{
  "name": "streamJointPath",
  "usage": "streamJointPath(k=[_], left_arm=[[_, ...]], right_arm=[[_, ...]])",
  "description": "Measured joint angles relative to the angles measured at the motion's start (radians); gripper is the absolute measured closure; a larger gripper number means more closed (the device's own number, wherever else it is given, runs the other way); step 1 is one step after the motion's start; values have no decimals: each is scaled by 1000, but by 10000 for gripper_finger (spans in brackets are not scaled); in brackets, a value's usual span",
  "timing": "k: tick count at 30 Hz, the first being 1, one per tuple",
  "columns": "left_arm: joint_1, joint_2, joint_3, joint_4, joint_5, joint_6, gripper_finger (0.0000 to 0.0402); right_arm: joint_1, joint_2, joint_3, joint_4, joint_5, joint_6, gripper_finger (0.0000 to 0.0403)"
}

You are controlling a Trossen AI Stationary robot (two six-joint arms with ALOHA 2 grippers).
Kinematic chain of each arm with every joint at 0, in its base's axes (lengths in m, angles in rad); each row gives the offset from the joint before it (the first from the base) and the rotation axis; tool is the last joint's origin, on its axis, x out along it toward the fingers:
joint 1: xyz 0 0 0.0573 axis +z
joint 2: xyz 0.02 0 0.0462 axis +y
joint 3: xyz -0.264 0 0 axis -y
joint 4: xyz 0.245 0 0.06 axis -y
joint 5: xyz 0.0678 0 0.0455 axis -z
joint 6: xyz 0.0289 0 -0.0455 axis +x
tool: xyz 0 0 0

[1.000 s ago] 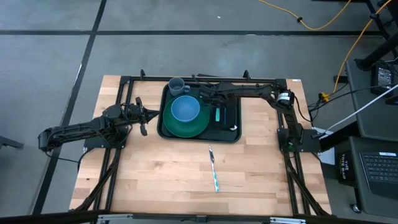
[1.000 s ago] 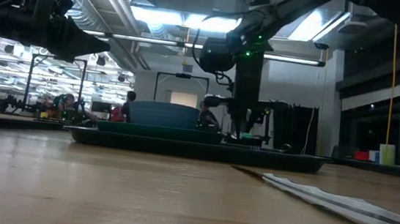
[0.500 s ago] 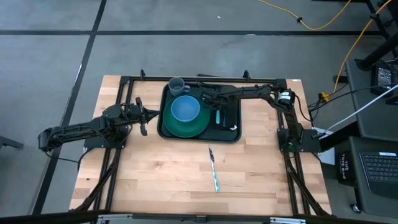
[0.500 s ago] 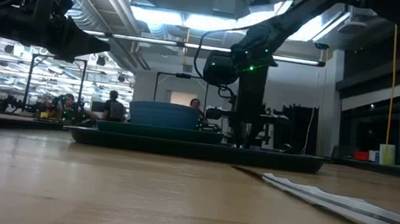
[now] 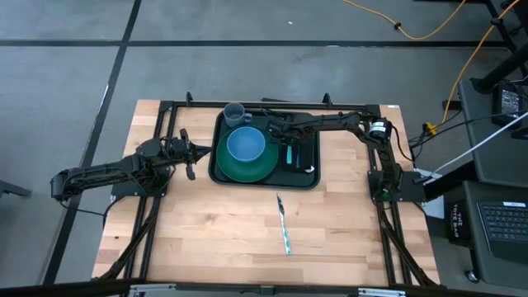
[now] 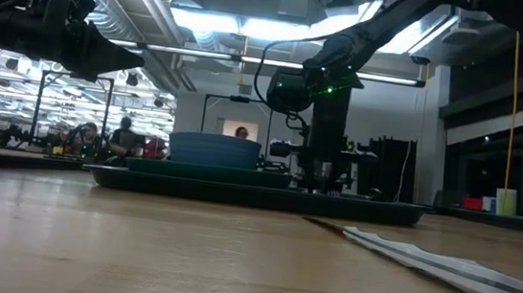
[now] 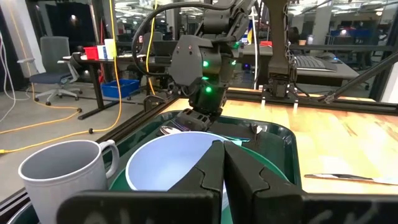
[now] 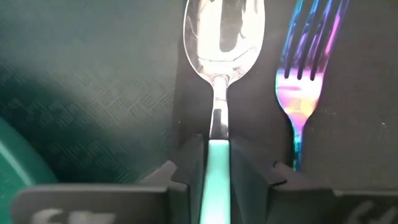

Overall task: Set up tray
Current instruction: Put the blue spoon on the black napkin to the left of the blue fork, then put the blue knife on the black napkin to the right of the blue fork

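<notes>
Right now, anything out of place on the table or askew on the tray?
One thing: a knife lies alone on the bare wood, well clear of the tray, while the spoon and fork already lie side by side on the black napkin. The plate, bowl and mug look orderly.

spoon (image 8: pixel 222 37): glossy metal bowl | fork (image 8: pixel 306 56): iridescent metal | tray (image 8: pixel 93 81): textured matt plastic | table (image 5: pixel 231 223): wood

A grey floor (image 5: pixel 66 74) crossed by dark seams surrounds the wooden bench (image 5: pixel 223 231). A yellow cable (image 5: pixel 429 29) trails at far right. Ceiling lights (image 6: pixel 218 22) glow overhead. An office chair (image 7: pixel 53 68) stands by a desk (image 7: pixel 109 62).
</notes>
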Motion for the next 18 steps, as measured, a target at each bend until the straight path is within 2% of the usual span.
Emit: streamJointPath(k=[6,12,18], left_arm=[[0,0,0,0,0,0,398],[0,0,0,0,0,0,398],[0,0,0,0,0,0,398]], right_arm=[[0,2,9,-5,-12,-6,296],[0,5,63,-51,-21,-22,291],[0,5,146,-214,-20,-28,291]])
